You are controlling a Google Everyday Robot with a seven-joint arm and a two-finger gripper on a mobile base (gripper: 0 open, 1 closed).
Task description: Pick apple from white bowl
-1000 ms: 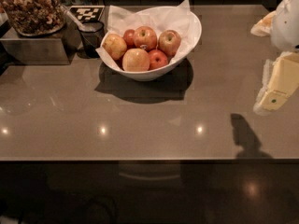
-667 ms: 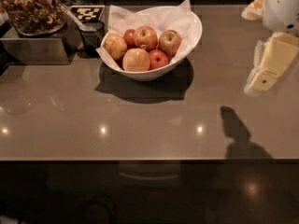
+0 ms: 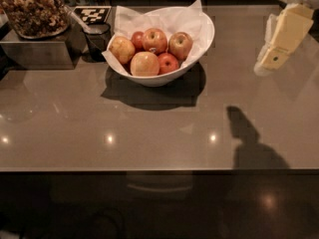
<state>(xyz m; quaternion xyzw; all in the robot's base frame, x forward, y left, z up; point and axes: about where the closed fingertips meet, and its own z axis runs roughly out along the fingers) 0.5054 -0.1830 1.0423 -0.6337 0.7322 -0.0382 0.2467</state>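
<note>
The white bowl [image 3: 199, 49] stands at the back middle of the brown table, lined with crumpled white paper. Several apples lie in it. The apple [image 3: 155, 40], red streaked with yellow and pale around its stem dimple, sits at the top middle of the pile. A larger pale yellow-orange apple [image 3: 144, 63] lies in front of it, and a small deep-red apple [image 3: 168, 62] is at the front right. My gripper [image 3: 266, 64], pale yellow and white, hangs above the table at the upper right. It is well right of the bowl, apart from it, and nothing shows in it.
A clear jar of brown nuts or granola on a metal stand stands at the back left. A small dark cup [image 3: 97, 41] with a utensil sits between it and the bowl, and a checkered tag [image 3: 92, 14] lies behind. The table's front edge [image 3: 159, 169] runs across.
My gripper has moved up and to the left in the picture, closer to the bowl's side. Its shadow on the table has shifted left. Bowl and apples have not moved.
</note>
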